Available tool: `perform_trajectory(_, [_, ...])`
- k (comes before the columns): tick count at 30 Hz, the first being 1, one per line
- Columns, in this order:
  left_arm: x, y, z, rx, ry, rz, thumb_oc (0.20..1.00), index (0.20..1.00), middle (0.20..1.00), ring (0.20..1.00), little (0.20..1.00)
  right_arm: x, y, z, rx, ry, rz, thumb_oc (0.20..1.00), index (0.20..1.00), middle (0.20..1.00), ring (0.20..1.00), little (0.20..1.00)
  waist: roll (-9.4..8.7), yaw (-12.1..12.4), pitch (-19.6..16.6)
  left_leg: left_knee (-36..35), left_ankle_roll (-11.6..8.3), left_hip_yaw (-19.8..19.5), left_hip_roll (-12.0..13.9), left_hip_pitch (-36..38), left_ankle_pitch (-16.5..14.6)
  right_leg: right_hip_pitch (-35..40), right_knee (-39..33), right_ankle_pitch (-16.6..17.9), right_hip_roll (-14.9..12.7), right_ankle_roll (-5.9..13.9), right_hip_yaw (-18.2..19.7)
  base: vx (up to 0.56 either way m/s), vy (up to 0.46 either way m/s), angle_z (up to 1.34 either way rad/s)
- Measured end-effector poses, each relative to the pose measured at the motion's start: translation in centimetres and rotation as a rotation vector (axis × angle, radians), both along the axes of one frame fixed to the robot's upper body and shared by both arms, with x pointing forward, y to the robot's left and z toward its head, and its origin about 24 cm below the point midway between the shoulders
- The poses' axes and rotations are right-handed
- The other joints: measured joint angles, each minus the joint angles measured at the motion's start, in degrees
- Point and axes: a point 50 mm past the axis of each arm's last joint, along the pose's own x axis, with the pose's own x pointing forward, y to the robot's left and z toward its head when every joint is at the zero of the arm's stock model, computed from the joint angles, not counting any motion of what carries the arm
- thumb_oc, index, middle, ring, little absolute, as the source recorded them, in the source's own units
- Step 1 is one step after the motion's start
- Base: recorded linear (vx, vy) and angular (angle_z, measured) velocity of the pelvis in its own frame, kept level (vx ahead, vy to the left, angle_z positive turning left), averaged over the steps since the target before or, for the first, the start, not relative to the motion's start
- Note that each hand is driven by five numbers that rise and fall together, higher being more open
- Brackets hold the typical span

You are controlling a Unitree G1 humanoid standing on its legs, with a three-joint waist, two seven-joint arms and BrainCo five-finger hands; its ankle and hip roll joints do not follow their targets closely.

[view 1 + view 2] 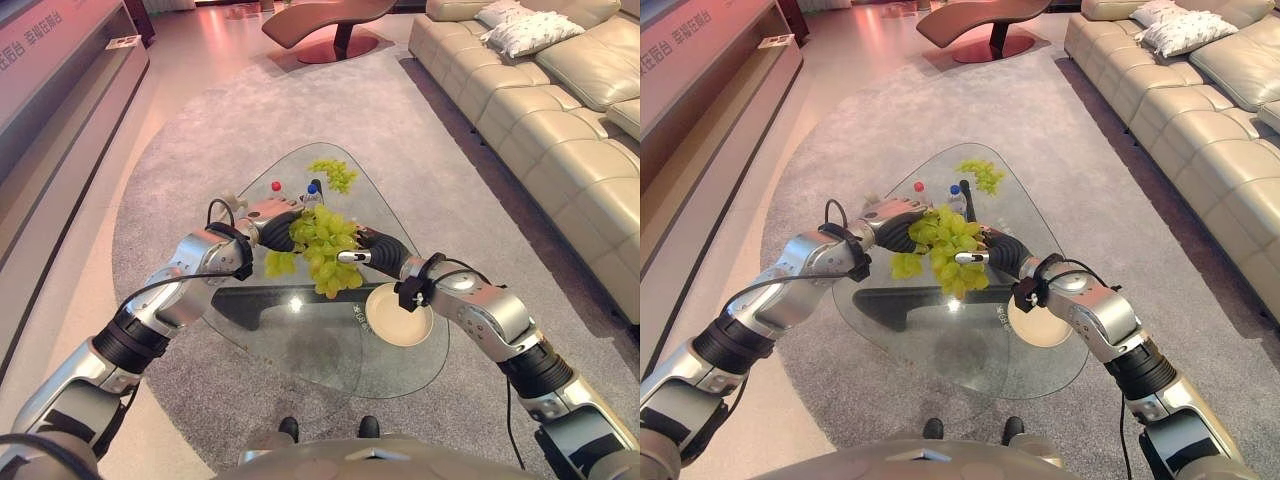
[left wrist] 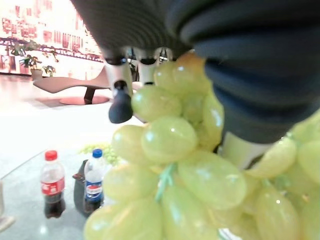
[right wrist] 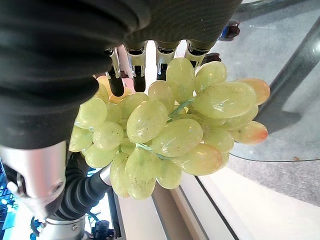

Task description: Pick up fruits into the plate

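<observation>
A large bunch of green grapes [image 1: 325, 248] hangs above the middle of the glass table [image 1: 300, 340], clasped from one side. My left hand [image 1: 268, 226] grips its left side; its fingers [image 2: 120, 95] curl over the top grapes [image 2: 170, 165]. On the right side my right hand [image 1: 385, 253] is open beside the bunch [image 3: 165, 130], fingers [image 3: 165, 52] along its top. A cream plate [image 1: 398, 316] sits on the glass below and to the right of the bunch, under my right wrist. A second, smaller bunch of grapes [image 1: 334, 175] lies at the table's far end.
Two small bottles stand on the table behind the held bunch, one with a red cap [image 2: 52, 182] and one with a blue cap [image 2: 94, 179]. A beige sofa [image 1: 560, 120] runs along the right, and a brown lounge chair [image 1: 330, 20] stands at the back.
</observation>
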Motion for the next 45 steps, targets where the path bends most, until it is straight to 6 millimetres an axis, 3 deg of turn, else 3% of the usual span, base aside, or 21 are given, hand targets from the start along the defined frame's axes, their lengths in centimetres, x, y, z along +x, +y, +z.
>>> perform_trajectory(19, [0.4, -0.3, 0.7, 0.024, 0.005, -0.002, 0.2, 0.2, 0.2, 0.2, 0.2, 0.3, 0.6, 0.3, -0.045, 0.023, 0.01, 1.0, 1.0, 1.0, 1.0, 1.0, 0.01, 0.34, -1.32, 0.0, -0.06, -0.11, 0.0, -0.03, 0.13, 0.02, 0.0, 0.0, 0.05, -0.01, 0.0, 0.0, 0.0, 0.0])
perform_trajectory(20, [0.4, -0.3, 0.7, 0.025, 0.005, -0.003, 0.2, 0.2, 0.2, 0.2, 0.2, 0.3, 0.7, 0.2, -0.049, 0.028, 0.013, 0.655, 0.655, 0.655, 0.655, 0.655, 0.0, 0.34, -1.33, 0.0, -0.06, -0.12, 0.0, -0.03, 0.13, 0.02, 0.0, 0.0, 0.05, -0.01, 0.0, 0.0, 0.0, 0.0])
perform_trajectory(21, [0.4, -0.3, 0.7, 0.025, 0.005, -0.004, 0.2, 0.2, 0.2, 0.2, 0.2, 0.3, 0.7, 0.2, -0.054, 0.032, 0.016, 0.2, 0.2, 0.2, 0.2, 0.2, 0.0, 0.35, -1.33, 0.0, -0.06, -0.12, -0.01, -0.03, 0.13, 0.02, 0.0, 0.0, 0.05, -0.01, 0.0, 0.0, 0.0, 0.0])
perform_trajectory(33, [0.3, -0.7, 0.6, 0.046, -0.006, -0.014, 0.2, 0.2, 0.2, 0.2, 0.2, -0.2, 2.2, -0.3, -0.041, 0.072, 0.087, 0.2, 0.2, 0.2, 0.2, 0.2, -0.02, 0.37, -1.34, 0.0, -0.06, -0.18, -0.02, 0.05, 0.13, 0.18, 0.0, -0.01, 0.08, -0.01, -0.03, 0.0, 0.0, 0.0])
perform_trajectory(45, [0.3, -0.8, 0.6, 0.052, -0.012, -0.014, 0.2, 0.2, 0.2, 0.2, 0.2, -0.2, 2.3, -0.3, -0.036, 0.078, 0.09, 0.2, 0.2, 0.2, 0.2, 0.2, -0.02, 0.45, -1.34, 0.0, -0.06, -0.24, -0.02, 0.06, 0.13, 0.2, 0.0, -0.01, 0.13, -0.01, -0.03, 0.0, 0.0, 0.0])
